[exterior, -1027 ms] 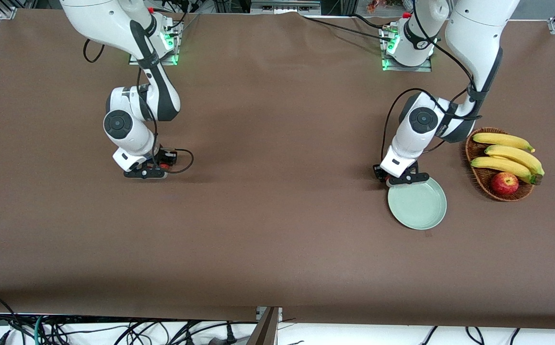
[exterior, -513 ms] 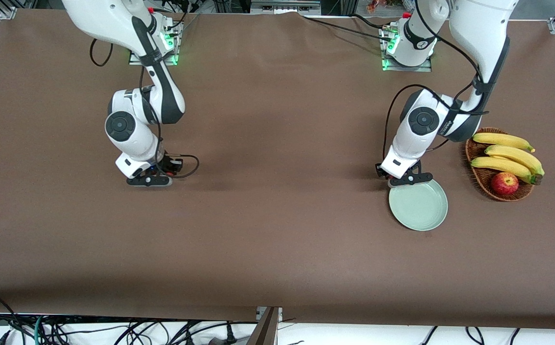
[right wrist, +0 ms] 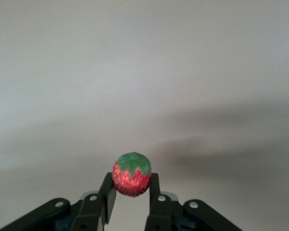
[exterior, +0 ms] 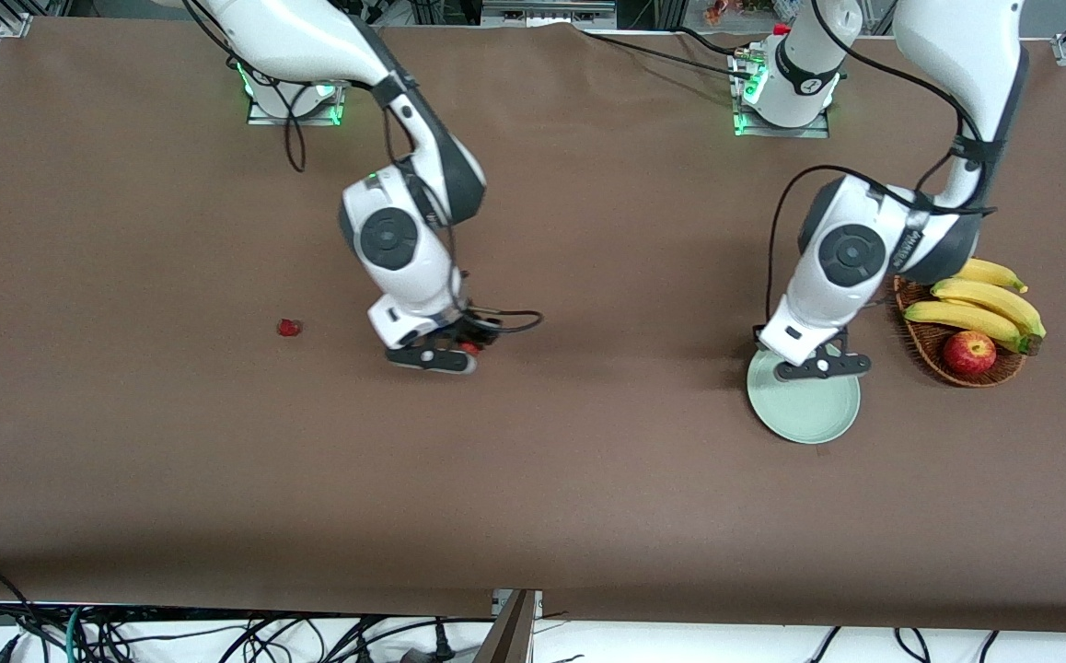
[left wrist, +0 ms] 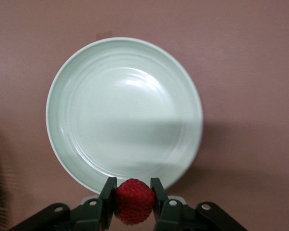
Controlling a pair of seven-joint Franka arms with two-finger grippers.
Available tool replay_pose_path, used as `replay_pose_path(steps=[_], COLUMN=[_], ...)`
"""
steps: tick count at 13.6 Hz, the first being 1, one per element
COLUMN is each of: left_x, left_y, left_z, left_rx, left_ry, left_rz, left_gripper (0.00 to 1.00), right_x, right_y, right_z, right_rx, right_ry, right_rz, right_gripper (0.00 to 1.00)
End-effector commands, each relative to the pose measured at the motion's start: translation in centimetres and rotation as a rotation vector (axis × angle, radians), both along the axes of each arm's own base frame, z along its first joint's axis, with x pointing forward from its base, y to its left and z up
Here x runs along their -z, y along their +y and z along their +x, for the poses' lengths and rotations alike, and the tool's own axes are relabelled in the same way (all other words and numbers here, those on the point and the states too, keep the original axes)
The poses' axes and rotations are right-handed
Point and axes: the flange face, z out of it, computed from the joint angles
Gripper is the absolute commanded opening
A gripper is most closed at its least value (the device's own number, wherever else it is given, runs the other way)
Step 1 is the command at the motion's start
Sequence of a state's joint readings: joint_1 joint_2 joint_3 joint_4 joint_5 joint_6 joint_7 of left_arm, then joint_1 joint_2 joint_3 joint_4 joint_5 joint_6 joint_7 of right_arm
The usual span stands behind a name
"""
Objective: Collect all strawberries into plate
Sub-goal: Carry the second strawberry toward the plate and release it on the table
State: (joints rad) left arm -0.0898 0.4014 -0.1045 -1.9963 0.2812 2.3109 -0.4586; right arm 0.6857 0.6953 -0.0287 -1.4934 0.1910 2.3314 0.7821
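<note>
A strawberry [left wrist: 133,201] is pinched in my left gripper [left wrist: 133,196], which is shut on it just above the rim of the pale mint-green plate [left wrist: 125,113]. In the front view that gripper [exterior: 820,368] hangs over the plate's [exterior: 805,414] edge nearest the robots. My right gripper [right wrist: 131,186] is shut on a second strawberry [right wrist: 131,174], green top showing, above bare brown cloth. From the front, the right gripper [exterior: 436,354] hovers over the table's middle. A third strawberry [exterior: 289,327] lies loose on the cloth toward the right arm's end.
A brown wicker basket [exterior: 918,346] stands beside the plate at the left arm's end, holding bananas [exterior: 984,299] and a red apple [exterior: 968,352]. Cables run from both arm bases along the table's edge by the robots.
My right arm has swung from its end toward the table's middle with a strawberry, uncovering the loose one. My left gripper has shifted over the plate's rim with its berry.
</note>
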Motion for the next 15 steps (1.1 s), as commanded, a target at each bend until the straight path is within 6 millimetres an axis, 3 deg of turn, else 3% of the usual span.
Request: replay_pose_path(steps=[1,2,4,5,7,8,11,13,15], left_x=[4.6,4.7,4.6,4.5,4.3,4.0,0.6,-1.8,-3.8], left_y=[1.7,2.6,2.9,2.9,3.1,3.0,2.3,-0.3,-2.5], left_z=[1.7,1.9,1.9,2.0,1.9,2.0,2.1,2.3,1.9], left_rx=[0.013,0.014,0.028,0.028,0.025,0.025,0.018,0.033,0.005], left_ry=[0.006,0.003,0.006,0.005,0.007,0.002,0.003,0.032,0.096], left_rz=[-0.007,-0.008,-0.010,-0.010,-0.008,-0.008,0.001,-0.002,-0.037], left_gripper=[0.23,0.25,0.61,0.73,1.00,1.00,1.00,1.00,1.00], right_x=[1.1,1.9,3.5,4.3,4.8,4.6,1.5,-1.2,-2.4], right_y=[9.0,11.2,14.2,14.2,13.6,13.1,9.2,5.0,-0.6], right_z=[-1.8,-3.5,-6.7,-7.0,-7.1,-6.6,-3.3,-0.7,1.6], right_rx=[0.137,0.167,0.173,0.171,0.169,0.165,0.149,0.050,-0.045], right_ry=[-0.001,-0.004,-0.026,-0.032,-0.032,-0.036,-0.011,0.033,0.088], right_rz=[0.075,0.093,0.106,0.083,0.061,0.053,-0.028,-0.085,-0.184], right_gripper=[0.19,0.24,0.29,0.40,0.72,0.78,0.81,0.81,0.81])
